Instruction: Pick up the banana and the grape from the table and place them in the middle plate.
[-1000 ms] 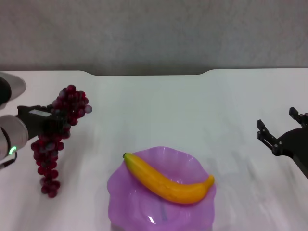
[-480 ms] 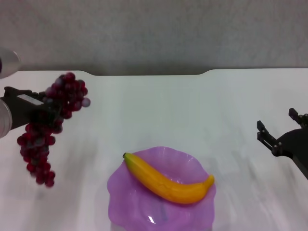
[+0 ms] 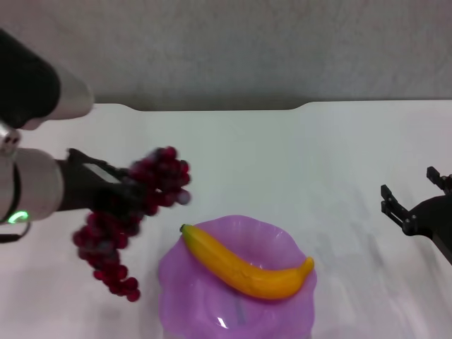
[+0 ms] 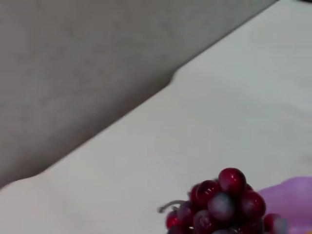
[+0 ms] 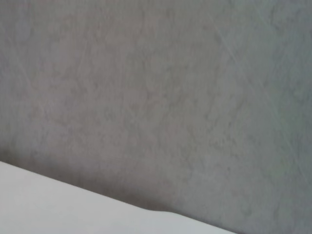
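Head view: white, smooth table (image 3: 282, 155) with a notched far edge, grey matte wall (image 3: 233, 49) behind. Near the front, the middle plate (image 3: 185, 282), translucent purple plastic with a wavy scalloped rim. Across it, the banana (image 3: 244, 265), curved, smooth, yellow-orange, dark green tip toward the plate's left rim, other end at the right rim. Nothing else lying on the tabletop between plate and far edge.

To the left, the left gripper (image 3: 123, 191) clamped on the grape (image 3: 131, 219), held up off the table just left of the plate. Bunch long and drooping, glossy dark red-purple berries, upper cluster at the fingers and lower tail hanging down beside the plate's left rim, partly blurred. Black fingers partly hidden behind the berries; silver forearm with a green light behind.

At the far right edge, the right gripper (image 3: 417, 201), black, fingers spread apart and empty, well apart from the plate, hovering over bare table.

Left wrist view: top of the grape (image 4: 222, 204) close up, round shiny berries, a sliver of the purple plate (image 4: 287, 195) beyond.

Right wrist view: only wall and a strip of table edge.
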Robot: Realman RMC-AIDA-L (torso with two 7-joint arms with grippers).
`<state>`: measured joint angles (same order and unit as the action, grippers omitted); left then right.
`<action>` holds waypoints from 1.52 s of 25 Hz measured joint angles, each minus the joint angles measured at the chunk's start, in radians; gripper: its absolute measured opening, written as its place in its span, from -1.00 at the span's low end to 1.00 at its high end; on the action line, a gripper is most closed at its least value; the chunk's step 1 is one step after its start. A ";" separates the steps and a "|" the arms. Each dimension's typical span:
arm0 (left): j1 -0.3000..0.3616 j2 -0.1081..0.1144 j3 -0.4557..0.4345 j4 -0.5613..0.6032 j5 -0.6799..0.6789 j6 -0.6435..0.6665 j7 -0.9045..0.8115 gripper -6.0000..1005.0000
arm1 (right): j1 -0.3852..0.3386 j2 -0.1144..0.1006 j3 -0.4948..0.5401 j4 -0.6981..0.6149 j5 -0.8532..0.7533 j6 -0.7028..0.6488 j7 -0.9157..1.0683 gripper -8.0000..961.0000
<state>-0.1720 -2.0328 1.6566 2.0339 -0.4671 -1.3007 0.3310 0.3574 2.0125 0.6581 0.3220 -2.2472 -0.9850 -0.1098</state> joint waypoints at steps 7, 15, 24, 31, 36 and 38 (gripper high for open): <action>-0.047 0.001 0.003 0.003 -0.141 -0.093 0.024 -0.44 | 0.002 0.001 0.005 -0.001 0.000 0.018 -0.014 0.86; -0.112 -0.002 0.035 -0.005 -0.300 -0.107 0.068 -0.44 | 0.007 0.002 0.010 0.000 0.000 0.019 -0.016 0.86; -0.148 -0.007 0.207 -0.096 -0.256 0.102 0.080 -0.45 | 0.018 0.002 0.003 0.003 -0.001 0.019 -0.016 0.86; -0.142 -0.008 0.242 -0.367 -0.155 0.282 0.064 -0.46 | 0.021 0.003 -0.014 0.024 -0.008 0.018 -0.026 0.86; -0.149 -0.008 0.256 -0.460 -0.140 0.345 0.056 -0.46 | 0.015 0.002 -0.010 0.026 0.000 0.022 -0.040 0.86; -0.147 -0.008 0.265 -0.464 -0.136 0.364 0.051 -0.47 | 0.015 0.002 -0.009 0.024 0.001 0.027 -0.040 0.86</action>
<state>-0.3193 -2.0407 1.9214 1.5697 -0.6034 -0.9365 0.3815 0.3720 2.0147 0.6488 0.3463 -2.2464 -0.9585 -0.1501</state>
